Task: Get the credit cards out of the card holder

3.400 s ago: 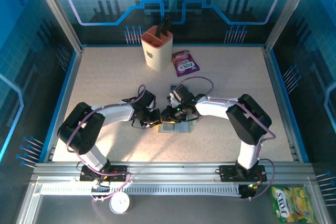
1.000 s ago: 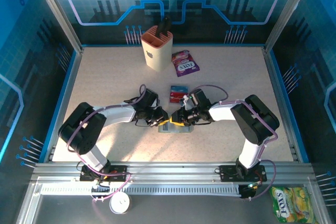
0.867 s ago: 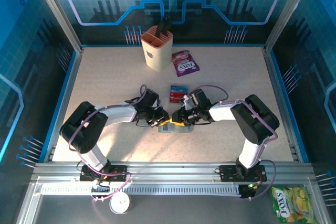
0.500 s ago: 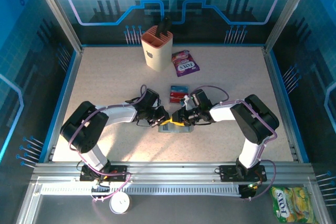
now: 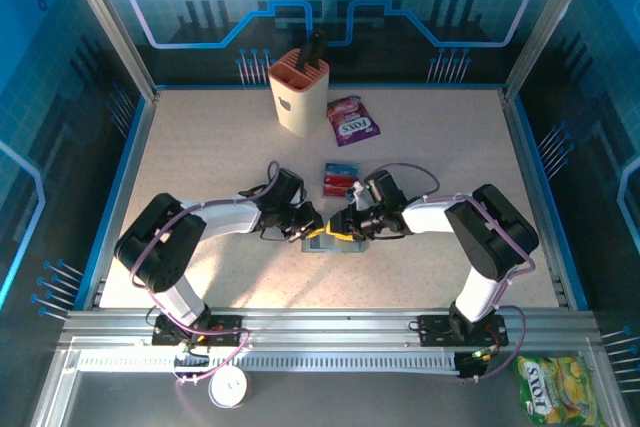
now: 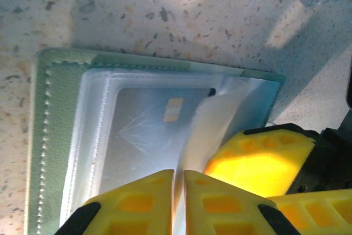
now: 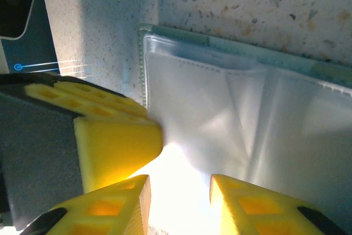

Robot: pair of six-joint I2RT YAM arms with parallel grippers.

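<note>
The grey-green card holder (image 5: 333,245) lies open on the table, with both grippers meeting over it. My left gripper (image 5: 313,230) (image 6: 179,177) is slightly open around the edge of a clear sleeve (image 6: 206,122) of the holder (image 6: 52,136). A pale card with a gold chip (image 6: 175,109) shows through that sleeve. My right gripper (image 5: 341,229) (image 7: 179,182) stands open, its fingertips (image 7: 236,191) down against the glaring plastic sleeves (image 7: 220,114), beside the left gripper's finger (image 7: 113,144). A small stack of red and blue credit cards (image 5: 337,179) lies on the table just behind the holder.
A beige slotted cup (image 5: 298,92) holding a dark tool stands at the back. A purple-and-white candy packet (image 5: 352,121) lies to its right. A green-yellow packet (image 5: 555,389) sits outside the frame at the near right. Blue walls enclose the table (image 5: 200,147).
My left gripper's jaws have opened a little around the sleeve. The right arm came back from the card stack to the holder, then barely shifted; the stack now lies uncovered.
</note>
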